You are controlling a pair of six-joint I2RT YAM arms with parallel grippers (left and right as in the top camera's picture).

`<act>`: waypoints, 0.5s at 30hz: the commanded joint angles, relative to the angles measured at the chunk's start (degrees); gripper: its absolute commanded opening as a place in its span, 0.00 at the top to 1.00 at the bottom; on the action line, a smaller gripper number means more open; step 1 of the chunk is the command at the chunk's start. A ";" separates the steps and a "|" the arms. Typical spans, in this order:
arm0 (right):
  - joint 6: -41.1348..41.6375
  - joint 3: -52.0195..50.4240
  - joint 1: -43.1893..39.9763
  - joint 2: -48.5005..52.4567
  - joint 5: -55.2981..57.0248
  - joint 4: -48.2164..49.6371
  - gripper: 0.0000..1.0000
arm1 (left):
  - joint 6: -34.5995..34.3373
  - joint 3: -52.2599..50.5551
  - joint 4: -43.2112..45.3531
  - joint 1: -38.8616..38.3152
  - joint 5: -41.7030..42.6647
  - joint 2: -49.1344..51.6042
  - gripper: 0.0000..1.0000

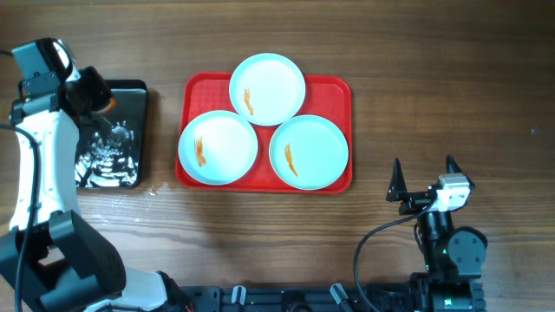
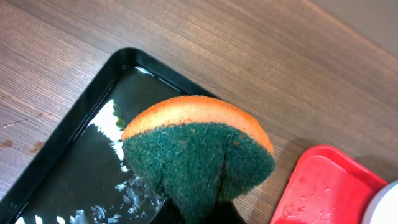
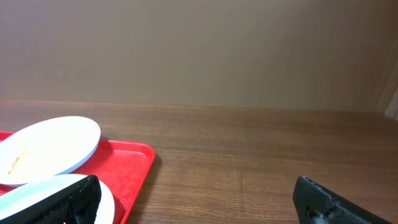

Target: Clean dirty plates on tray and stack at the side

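Observation:
Three pale blue-white plates lie on the red tray (image 1: 334,87): one at the back (image 1: 267,88), one front left (image 1: 218,147), one front right (image 1: 310,152). Each has an orange smear. My left gripper (image 1: 97,97) is shut on a sponge (image 2: 198,149), orange on top and green below, held over the black tray (image 1: 130,113). My right gripper (image 1: 423,180) is open and empty, right of the red tray near the table's front. In the right wrist view the tray (image 3: 127,165) and two plates (image 3: 46,149) show at the left.
The glossy black tray (image 2: 74,162) holds wet, soapy streaks. Bare wooden table lies between the two trays and to the right of the red tray. The red tray's corner (image 2: 323,186) shows in the left wrist view.

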 commanded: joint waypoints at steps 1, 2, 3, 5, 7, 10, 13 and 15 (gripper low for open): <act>-0.09 -0.04 -0.24 -0.35 0.35 0.17 0.00 | -0.35 0.11 1.03 1.51 3.23 -5.64 0.96; -0.09 -0.04 -0.24 -0.35 0.35 0.17 0.00 | -0.35 0.11 1.44 1.90 3.91 -6.54 0.96; -0.09 -0.04 -0.24 -0.35 0.35 0.17 0.00 | -0.37 0.11 2.10 2.47 4.72 -7.85 0.96; -0.09 -0.04 -0.24 -0.35 0.35 0.17 0.00 | -0.55 0.11 2.84 3.26 6.56 -9.77 0.96; -0.11 -0.04 -0.24 -0.35 0.35 0.17 0.00 | -0.55 0.11 3.23 4.00 10.08 -11.28 0.96; -0.09 -0.04 -0.24 -0.35 0.35 0.17 0.00 | -0.81 0.11 3.34 4.70 13.35 -11.69 0.96; -0.09 -0.04 -0.24 -0.35 0.35 0.17 0.00 | -0.94 0.11 3.32 4.72 13.77 -11.67 0.96; -0.09 -0.04 -0.24 -0.35 0.35 0.17 0.00 | -0.94 0.11 3.54 4.74 13.77 -11.61 0.96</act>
